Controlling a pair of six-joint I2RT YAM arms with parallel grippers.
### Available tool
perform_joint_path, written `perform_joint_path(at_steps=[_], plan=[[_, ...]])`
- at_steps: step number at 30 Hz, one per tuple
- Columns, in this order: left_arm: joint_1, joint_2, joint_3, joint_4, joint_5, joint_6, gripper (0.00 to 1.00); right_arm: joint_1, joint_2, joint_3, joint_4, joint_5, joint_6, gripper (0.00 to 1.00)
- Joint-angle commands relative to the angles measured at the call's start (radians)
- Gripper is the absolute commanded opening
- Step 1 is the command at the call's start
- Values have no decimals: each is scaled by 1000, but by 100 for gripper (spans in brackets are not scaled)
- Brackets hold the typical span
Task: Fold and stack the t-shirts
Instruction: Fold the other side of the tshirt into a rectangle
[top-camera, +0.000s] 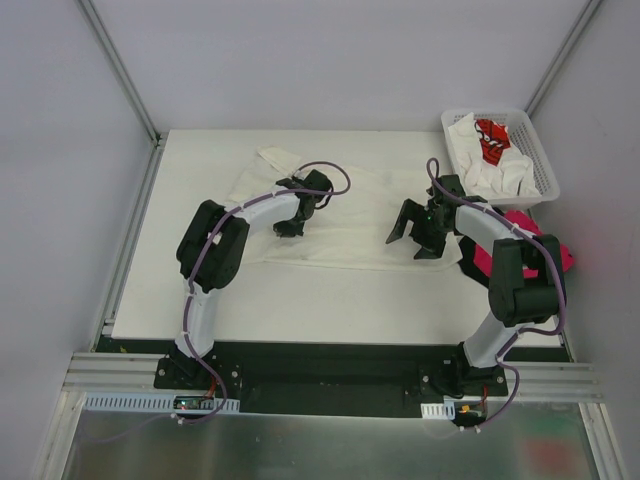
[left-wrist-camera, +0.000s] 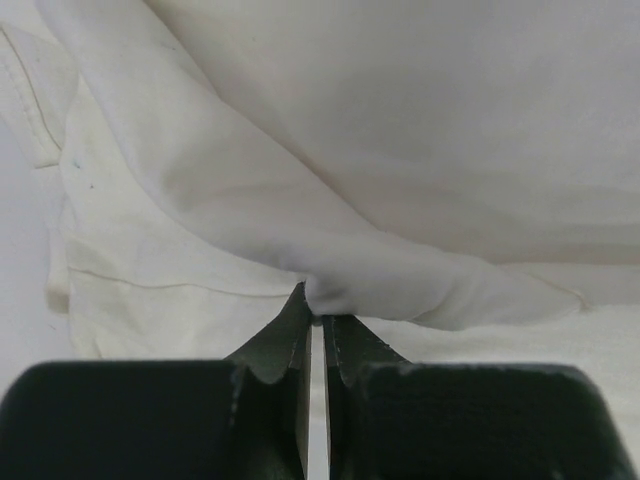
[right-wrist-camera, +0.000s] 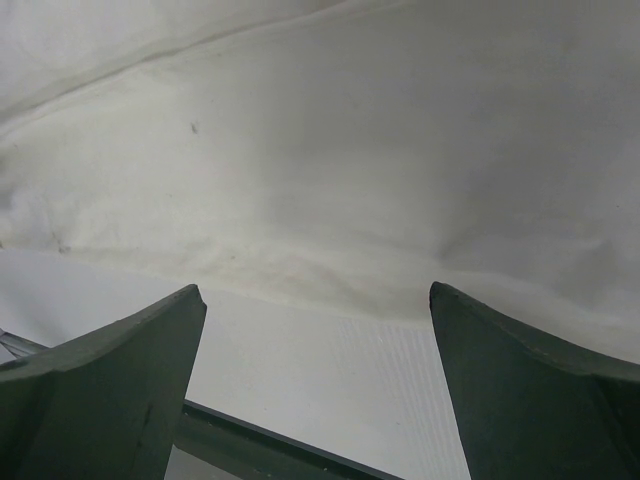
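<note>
Right, from above: a cream t-shirt (top-camera: 350, 215) lies spread across the middle of the white table (top-camera: 300, 300), and both arms are down over it. The left gripper (top-camera: 290, 228) sits on the shirt's left part. The right gripper (top-camera: 414, 240) is at its near right edge, fingers spread wide. At the far right, a white lattice basket (top-camera: 545, 160) holds cream shirts and a white t-shirt with red print (top-camera: 491, 140); that print is too small to read. Just beside the right arm, a magenta t-shirt (top-camera: 520, 222) peeks out.

Left wrist now: the left gripper (left-wrist-camera: 315, 310) has its fingers pressed together, clamped on a raised fold of the cream t-shirt (left-wrist-camera: 400, 285). A stitched hem runs along the cloth at the left.

Right wrist: the right gripper (right-wrist-camera: 315, 295) stands wide apart. The near edge of the cream t-shirt (right-wrist-camera: 350, 150) lies just ahead of its fingertips, with bare table (right-wrist-camera: 330, 370) between them.
</note>
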Motion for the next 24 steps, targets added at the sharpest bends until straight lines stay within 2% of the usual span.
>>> perform_joint_path(at_steps=[1,14,21,24], plan=[[-5,8,45,-3,-57,-12,0,-4,-22,-14,18,-19,3,97],[-3,149,335,-4,-41,45,3,-1,-16,-14,21,-28,5,97],[-3,209,409,-4,-31,54,4,-2,-28,-25,21,-33,3,96],[-3,209,406,-4,-23,65,9,-4,-46,-31,13,-24,-1,96]])
